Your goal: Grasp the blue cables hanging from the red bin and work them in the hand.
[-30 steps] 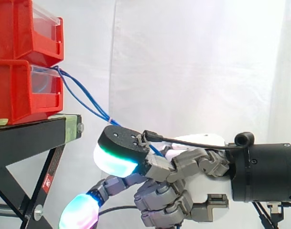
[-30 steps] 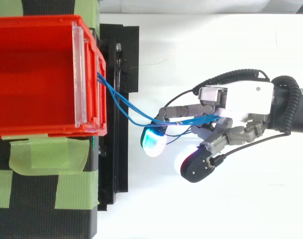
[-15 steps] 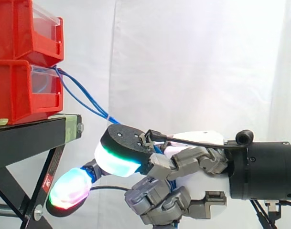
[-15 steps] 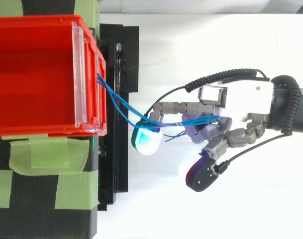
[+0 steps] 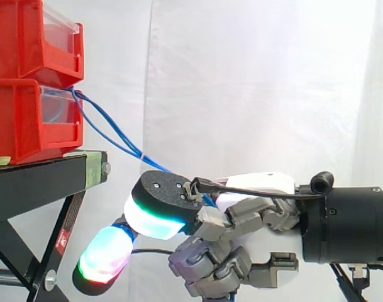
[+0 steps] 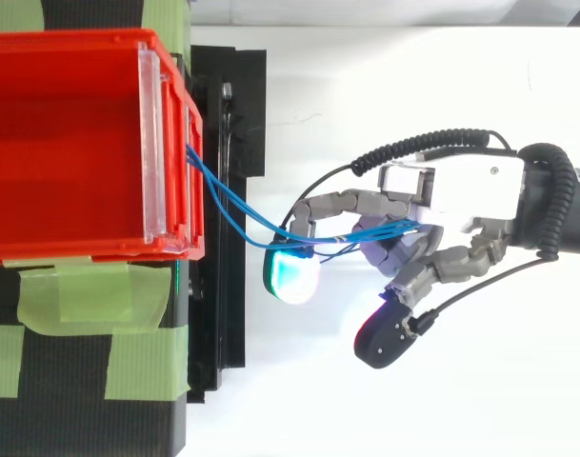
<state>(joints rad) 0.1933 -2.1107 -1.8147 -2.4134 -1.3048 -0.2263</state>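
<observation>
White curtain [image 5: 254, 82] hangs behind a black metal stand [image 5: 40, 182] that carries stacked red plastic bins [image 5: 27, 119]. From the front of the lower one, thin blue cables [image 5: 143, 156] slope down and away to the robot hand [image 6: 461, 195], which sits beside the stand and below its top. We see its fingers curled round the cables, clamping the strands where they cross the palm, while one glowing fingertip [image 6: 291, 274] reaches out toward the stand. The span looks bowed and a little slack, but we judge that the fingers should roll the strands gently, with no backward tug. A hard pull could drag them out of the bin.
</observation>
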